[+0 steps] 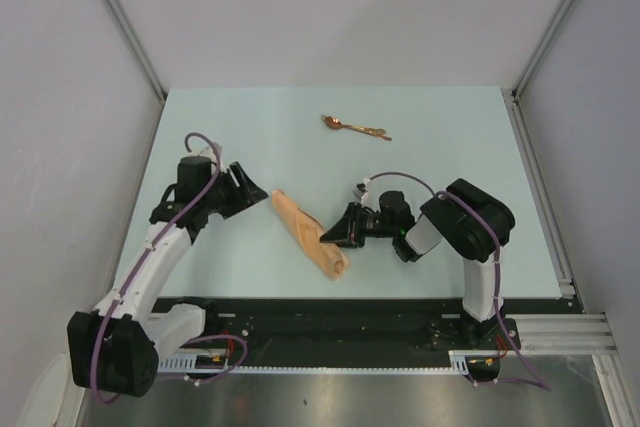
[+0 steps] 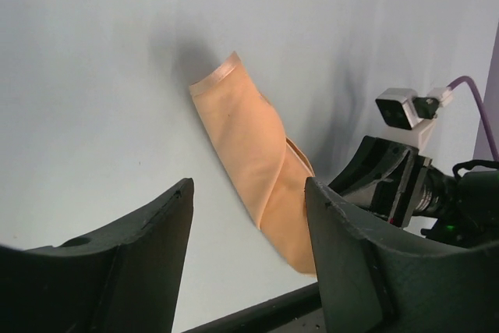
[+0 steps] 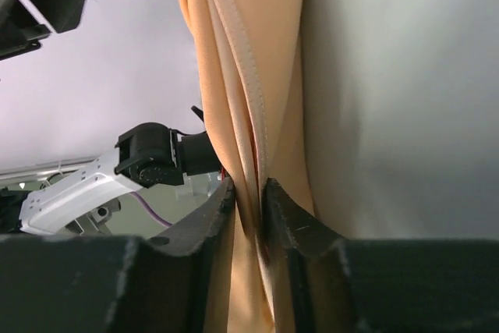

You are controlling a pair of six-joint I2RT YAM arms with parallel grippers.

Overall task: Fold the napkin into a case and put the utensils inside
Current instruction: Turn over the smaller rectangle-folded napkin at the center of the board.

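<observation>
The peach-orange napkin (image 1: 309,233) lies folded into a narrow strip, slanting from upper left to lower right in the top view. My right gripper (image 1: 327,238) is shut on the napkin's folded layers (image 3: 251,115) at its right edge. My left gripper (image 1: 262,197) is open and empty, just left of the napkin's upper end; the napkin (image 2: 253,146) shows between and beyond its fingers. A copper-gold spoon (image 1: 352,126) lies at the far middle of the table, apart from both grippers. Another utensil lies with it.
The pale table (image 1: 430,137) ends at a black strip along the near edge (image 1: 340,312). Grey walls and metal posts enclose the left, right and back. The right arm's wrist camera (image 2: 401,107) shows close by in the left wrist view.
</observation>
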